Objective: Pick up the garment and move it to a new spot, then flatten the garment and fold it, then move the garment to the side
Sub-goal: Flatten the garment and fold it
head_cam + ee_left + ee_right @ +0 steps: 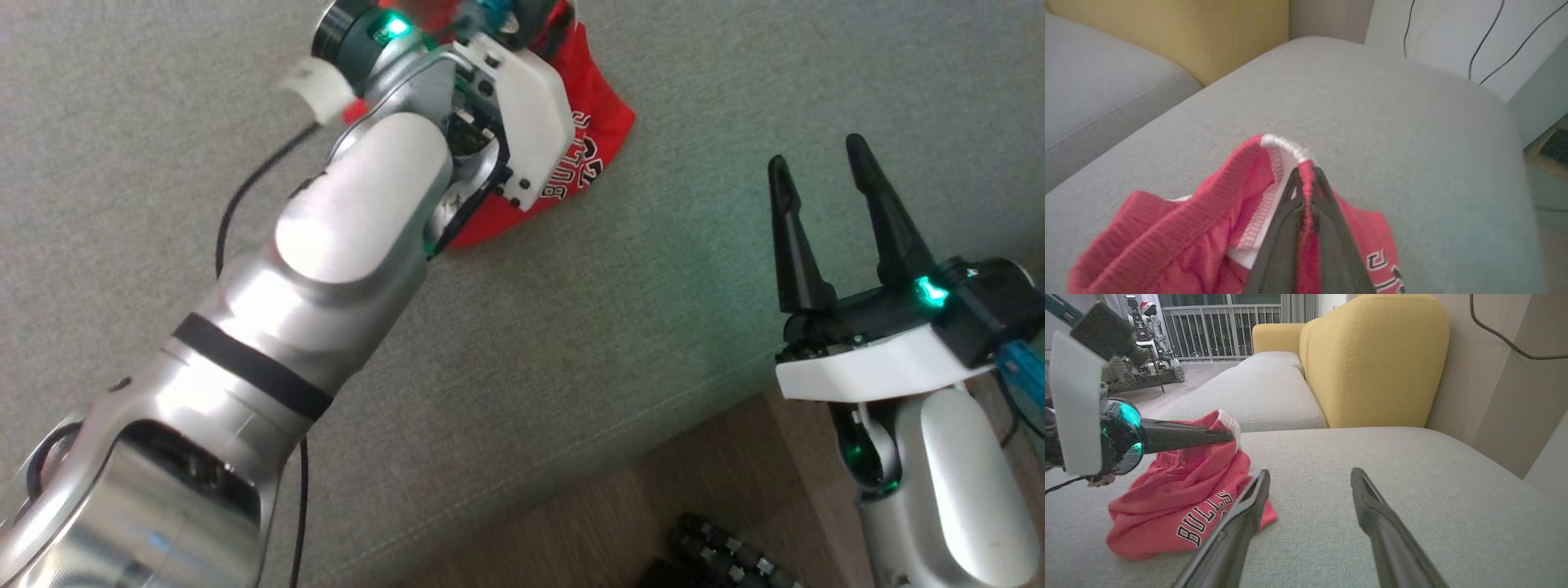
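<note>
The garment [1180, 506] is red with a ribbed band edged in white and black-and-white "BULLS" lettering, the sofa seat [1372, 465] is pale grey weave, its backrest [1372, 363] mustard yellow, and the floor [620, 506] brown wood-grain.

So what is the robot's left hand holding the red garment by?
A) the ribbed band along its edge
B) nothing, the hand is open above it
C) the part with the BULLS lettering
A: in the left wrist view the left hand is shut with its two dark fingers pinching the ribbed band of the red garment.
</note>
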